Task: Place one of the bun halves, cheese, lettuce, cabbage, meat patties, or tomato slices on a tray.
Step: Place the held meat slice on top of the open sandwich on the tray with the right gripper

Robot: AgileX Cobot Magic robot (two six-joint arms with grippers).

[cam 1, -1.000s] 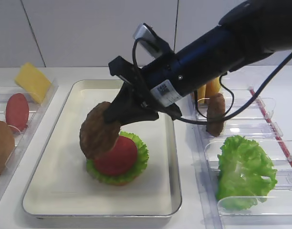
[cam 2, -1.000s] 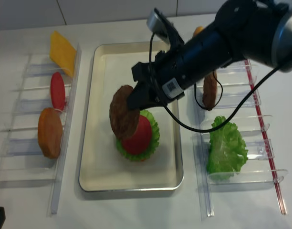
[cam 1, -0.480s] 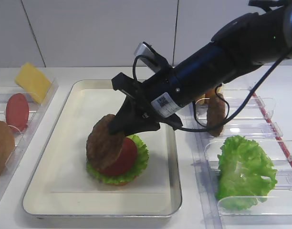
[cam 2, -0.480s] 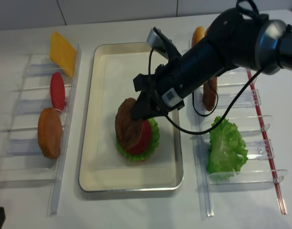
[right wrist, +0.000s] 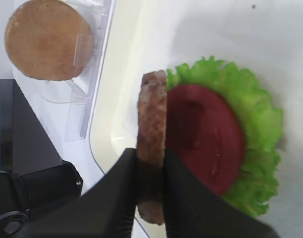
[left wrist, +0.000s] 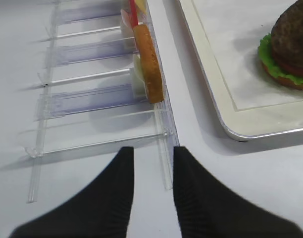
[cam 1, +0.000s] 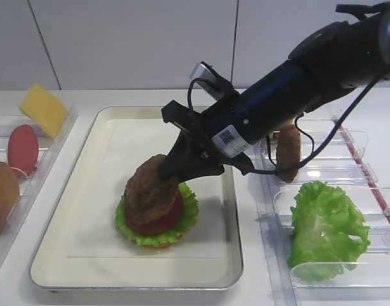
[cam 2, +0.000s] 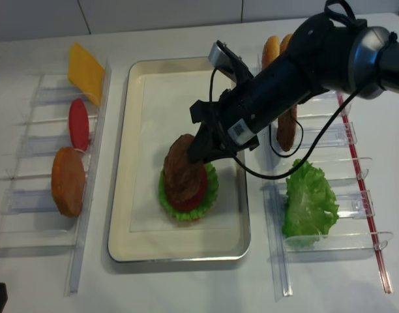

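Observation:
My right gripper [cam 1: 177, 167] is shut on a dark brown meat patty [cam 1: 150, 189], holding it tilted over a stack on the silver tray [cam 2: 121, 195]. The stack is a red tomato slice [right wrist: 203, 139] on frilly lettuce [right wrist: 260, 124]. The patty's lower edge [cam 2: 182, 171] leans on the tomato. In the right wrist view the patty [right wrist: 151, 114] shows edge-on between the black fingers [right wrist: 123, 188]. My left gripper [left wrist: 154, 153] is open and empty, high over the table by the left clear holder.
The left holder [cam 2: 30, 195] has cheese [cam 2: 86, 64], a tomato slice [cam 2: 79, 124] and a bun half [cam 2: 68, 181]. The right holder [cam 2: 330, 241] has another patty [cam 2: 287, 127], a lettuce leaf [cam 2: 308, 202] and buns [cam 2: 271, 49] at the back.
The right gripper has come down and to the right with the patty. The patty has tipped from hanging beside the stack to leaning on the tomato slice.

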